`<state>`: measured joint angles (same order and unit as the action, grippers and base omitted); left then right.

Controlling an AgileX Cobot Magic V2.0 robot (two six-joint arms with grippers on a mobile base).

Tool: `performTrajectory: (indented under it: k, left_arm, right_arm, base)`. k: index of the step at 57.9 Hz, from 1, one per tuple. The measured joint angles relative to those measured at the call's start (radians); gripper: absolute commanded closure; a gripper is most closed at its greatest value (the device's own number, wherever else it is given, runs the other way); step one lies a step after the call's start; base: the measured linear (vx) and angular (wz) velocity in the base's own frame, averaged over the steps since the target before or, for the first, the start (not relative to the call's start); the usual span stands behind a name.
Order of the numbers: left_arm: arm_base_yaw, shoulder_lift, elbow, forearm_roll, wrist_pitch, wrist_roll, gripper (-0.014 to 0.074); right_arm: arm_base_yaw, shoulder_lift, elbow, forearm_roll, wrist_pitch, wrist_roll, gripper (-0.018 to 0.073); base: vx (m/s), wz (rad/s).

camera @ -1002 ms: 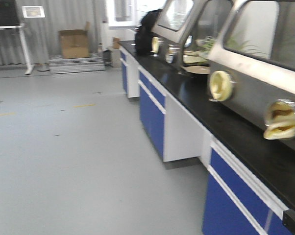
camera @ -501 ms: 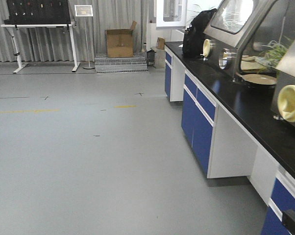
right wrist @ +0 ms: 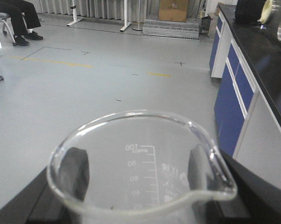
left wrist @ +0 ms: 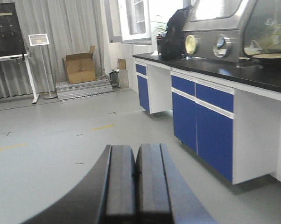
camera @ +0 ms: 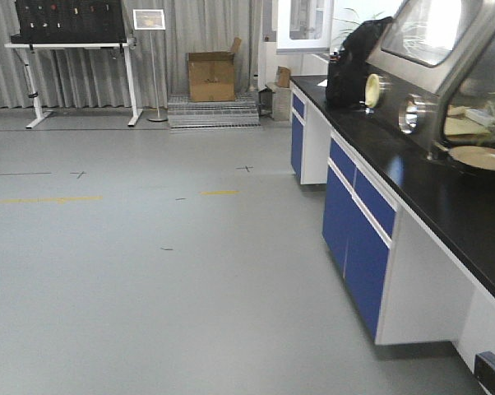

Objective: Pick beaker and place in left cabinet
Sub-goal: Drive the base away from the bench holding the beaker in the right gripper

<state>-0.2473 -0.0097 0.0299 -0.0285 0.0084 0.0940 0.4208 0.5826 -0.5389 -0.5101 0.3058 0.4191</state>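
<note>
- Beaker: clear glass, sits between the R gripper fingers, seen in the R wrist view. One black pad presses each side wall and shows through the glass.
- R gripper is clamped on the beaker.
- Beaker mouth faces the cam, pour spout at lower R of the rim. White grad. marks 100, 80, 60 are readable on the far wall; lower ones, 40 and 20, are also in view.
- L gripper: the two black fingers are pressed together with nothing between them, over bare floor.
- Front view: grey floor w/ a short yellow tape strip and small black marks.
- On the R, a row of blue-fronted counter units under a black worktop.
- Steel glovebox w/ round ports stands on the worktop. A black backpack is just beside its far end.
- Back wall: grey curtains, a cardboard box on a low metal platform, and a sign stand next to a white-legged table.
- R wrist view, top L: legs of a seated person in dark trousers and shoes.
</note>
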Motion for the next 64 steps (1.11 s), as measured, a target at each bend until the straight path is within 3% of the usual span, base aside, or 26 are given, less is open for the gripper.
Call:
performTrajectory:
  k: [64]
  left_arm:
    - [0.000,0.000,0.000,0.000,0.000,0.000,0.0596]
  right_arm:
    - [0.000,0.000,0.000,0.000,0.000,0.002,0.0565]
  base:
    - [0.69,0.11]
